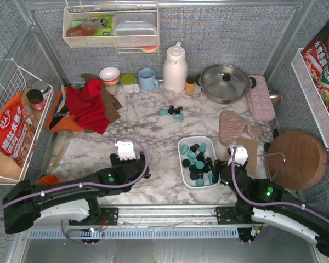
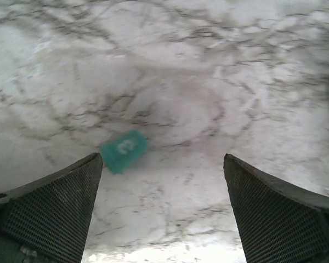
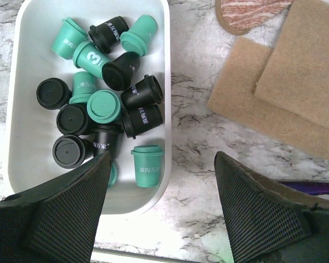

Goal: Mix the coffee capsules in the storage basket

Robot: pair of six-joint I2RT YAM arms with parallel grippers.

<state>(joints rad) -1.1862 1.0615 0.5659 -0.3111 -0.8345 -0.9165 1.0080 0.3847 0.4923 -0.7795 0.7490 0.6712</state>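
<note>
Plainly, the right claw (image 3: 163, 156) is the nearer one. Spread wide and holding nothing, it hangs over the near right rim of the storage basket (image 3: 165, 82), with the coffee capsules (image 3: 107, 104) heaped just ahead to its left. The left claw (image 2: 162, 159), equally spread and empty, hovers over the marble surface (image 2: 208, 66). One stray teal capsule (image 2: 123, 150) lies on its side there, slanted, by its left finger.

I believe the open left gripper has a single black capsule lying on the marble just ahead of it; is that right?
Not quite: the capsule lying on the marble just ahead of the open left gripper is teal, not black, as the left wrist view shows.
</note>
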